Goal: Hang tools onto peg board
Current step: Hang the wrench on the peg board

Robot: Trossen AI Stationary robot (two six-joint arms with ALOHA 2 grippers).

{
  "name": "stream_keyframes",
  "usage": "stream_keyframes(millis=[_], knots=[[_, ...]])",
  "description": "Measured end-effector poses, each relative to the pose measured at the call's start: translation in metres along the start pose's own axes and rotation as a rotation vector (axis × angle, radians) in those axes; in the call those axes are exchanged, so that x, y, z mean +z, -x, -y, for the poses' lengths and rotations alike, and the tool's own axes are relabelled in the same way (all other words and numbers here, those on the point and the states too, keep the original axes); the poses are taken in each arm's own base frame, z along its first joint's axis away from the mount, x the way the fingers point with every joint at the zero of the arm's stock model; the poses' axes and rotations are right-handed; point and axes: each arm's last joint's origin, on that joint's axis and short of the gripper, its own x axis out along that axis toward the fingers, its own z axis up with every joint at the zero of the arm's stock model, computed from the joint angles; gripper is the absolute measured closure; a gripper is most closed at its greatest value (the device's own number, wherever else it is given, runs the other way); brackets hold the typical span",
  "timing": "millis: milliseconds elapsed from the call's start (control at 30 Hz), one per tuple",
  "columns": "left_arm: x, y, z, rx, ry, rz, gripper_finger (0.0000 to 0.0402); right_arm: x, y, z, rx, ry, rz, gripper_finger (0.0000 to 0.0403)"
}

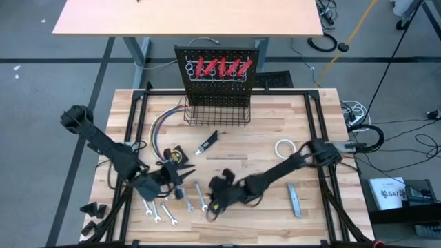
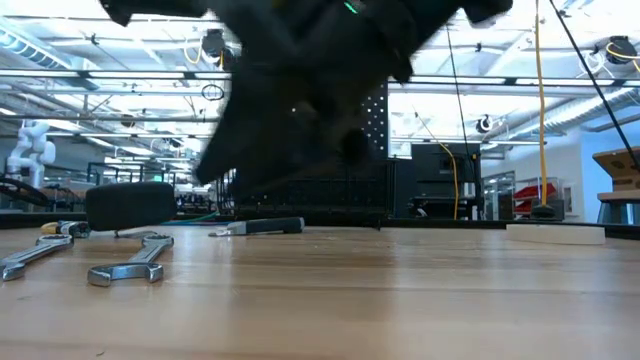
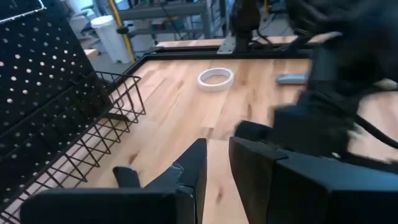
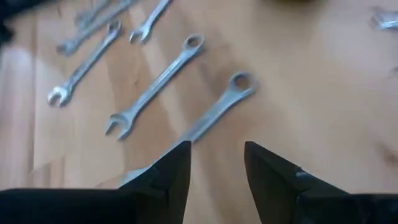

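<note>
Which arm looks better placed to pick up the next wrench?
Probably the right. Its gripper hangs over the wrenches with fingers apart, one wrench running into the gap between them. The left gripper faces the basket and tape roll, with no wrench ahead.

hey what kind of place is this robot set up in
Probably a robotics lab or workshop in an open industrial hall. The low view shows exposed ceiling trusses and equipment racks beyond the wooden table. On it stands a black peg board holding red-handled tools, with wrenches laid out.
</note>
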Motion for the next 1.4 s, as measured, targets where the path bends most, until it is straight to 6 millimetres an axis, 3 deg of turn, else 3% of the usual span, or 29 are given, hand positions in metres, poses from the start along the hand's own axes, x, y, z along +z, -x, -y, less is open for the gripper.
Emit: stream_keyframes(millis=[133,333,467,567,800,1033,1167,1300,1400], knots=[[-0.006,0.006,-0.002,-0.016,0.003,0.011,0.0325,-0.003,-0.017,-0.027,-0.151,0.092,0.003,0.0274],[-0.007,0.009,0.0,-0.032,-0.03,0.011,0.0325,-0.009,-0.043,-0.05,-0.103,0.154,-0.048,0.0289],[-0.007,0.009,0.0,-0.036,-0.05,0.012,0.0325,-0.019,-0.049,-0.046,-0.141,0.166,-0.11,0.0295],[-0.007,0.009,0.0,-0.037,-0.05,0.012,0.0325,-0.028,-0.047,-0.032,-0.257,0.21,-0.201,0.0309],[-0.006,0.009,0.001,-0.05,-0.023,0.01,0.0325,-0.05,-0.024,-0.007,-0.554,0.369,-0.393,0.0389],[-0.007,0.009,0.002,-0.09,0.014,-0.004,0.0325,-0.06,-0.008,-0.011,-0.63,0.429,-0.352,0.0401],[-0.007,0.009,0.002,-0.096,0.033,-0.008,0.0325,-0.052,0.01,-0.027,-0.538,0.394,-0.321,0.0402],[-0.007,0.009,0.002,-0.109,0.033,-0.012,0.0325,-0.032,0.05,-0.047,-0.422,0.405,-0.269,0.0403],[-0.007,0.009,0.002,-0.109,0.046,-0.013,0.0325,-0.02,0.067,-0.048,-0.402,0.41,-0.237,0.0403]])
